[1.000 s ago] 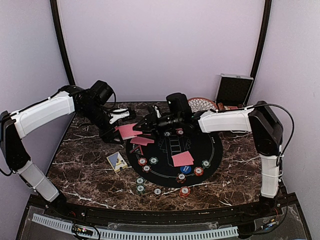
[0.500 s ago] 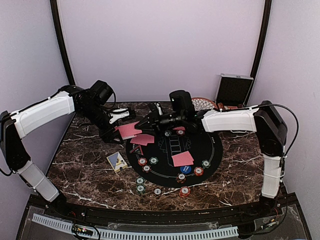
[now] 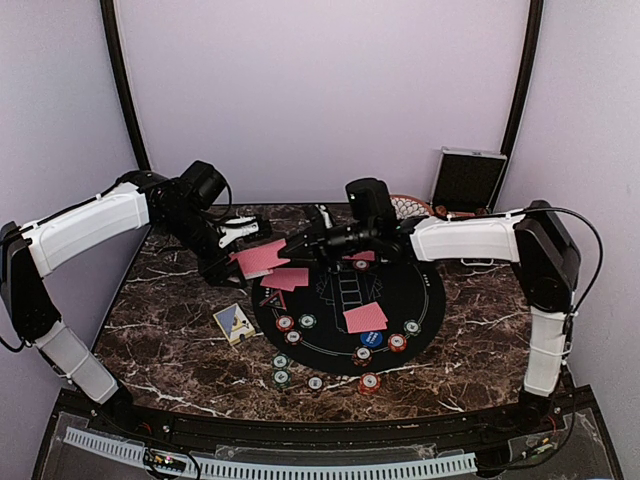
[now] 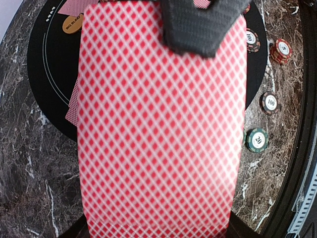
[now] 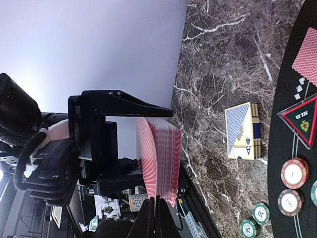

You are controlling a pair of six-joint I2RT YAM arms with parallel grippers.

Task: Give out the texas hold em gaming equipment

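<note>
Red-backed deck (image 3: 262, 257) is clamped in the left gripper (image 3: 238, 250), held above the far left of the marble table (image 3: 170, 340), just off the round black mat (image 3: 425, 290). The right gripper (image 5: 154, 218) meets the deck's edge with fingers pressed together; whether a card sits between them cannot be told. 2 loose cards lie face down at the mat's left edge, more cards (image 3: 365, 318) near its centre. Poker chips (image 3: 285, 323) line the mat's near rim, with 1 blue button disc (image 3: 369, 338) among them.
</note>
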